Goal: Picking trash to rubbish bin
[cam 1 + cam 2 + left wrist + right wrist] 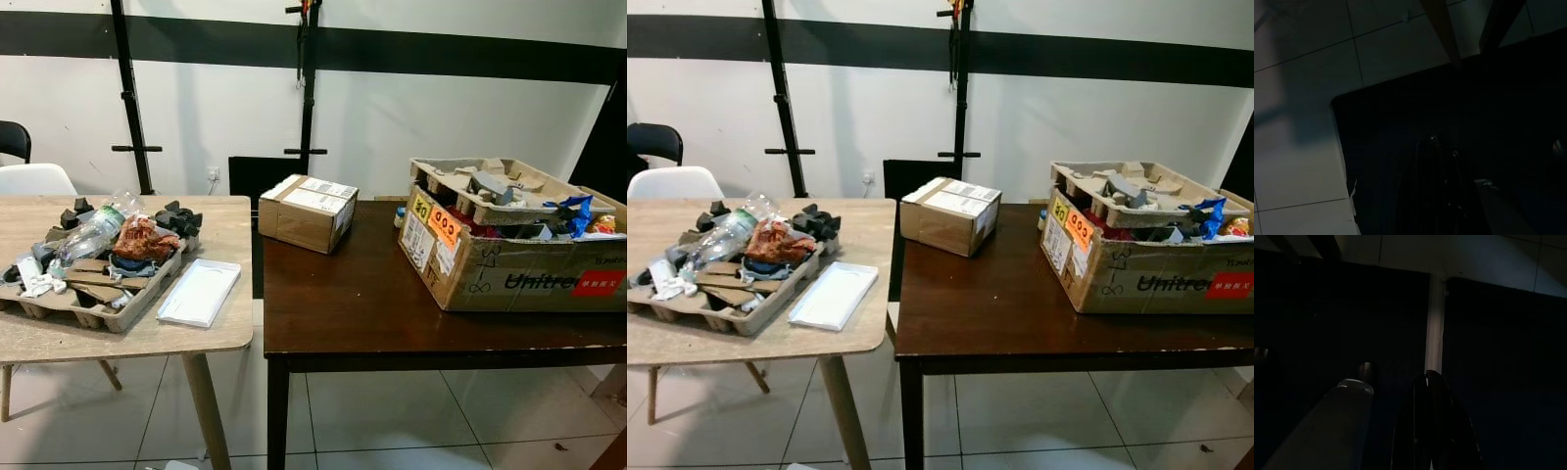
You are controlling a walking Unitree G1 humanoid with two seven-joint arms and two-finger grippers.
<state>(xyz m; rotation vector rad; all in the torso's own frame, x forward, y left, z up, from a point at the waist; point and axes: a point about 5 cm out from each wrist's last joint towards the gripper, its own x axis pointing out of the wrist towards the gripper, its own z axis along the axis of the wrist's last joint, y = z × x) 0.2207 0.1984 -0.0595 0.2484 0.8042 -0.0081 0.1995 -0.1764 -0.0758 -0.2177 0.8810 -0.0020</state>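
A grey pulp tray (pixel 93 315) on the light wooden table (pixel 186 338) at the left holds a heap of trash. In the heap lie a clear plastic bottle (pixel 93 233), a red-orange wrapper (pixel 145 238), black foam pieces (pixel 178 217) and cardboard scraps. On the dark table (pixel 362 294) to the right, a large printed cardboard box (pixel 519 269) is full of pulp packaging and a blue wrapper (pixel 571 211). Both arms hang idle below the tables. In the dark right wrist view, my right gripper (pixel 1427 376) is shut with nothing in it. My left gripper (pixel 1435 147) is a dim shape over the floor tiles.
A flat white lid (pixel 199 292) lies beside the pulp tray. A small sealed cardboard box (pixel 307 211) sits at the dark table's back left. A white chair (pixel 34 179) and a black chair (pixel 14 140) stand behind the left table. Two black stands (pixel 307 98) lean at the wall.
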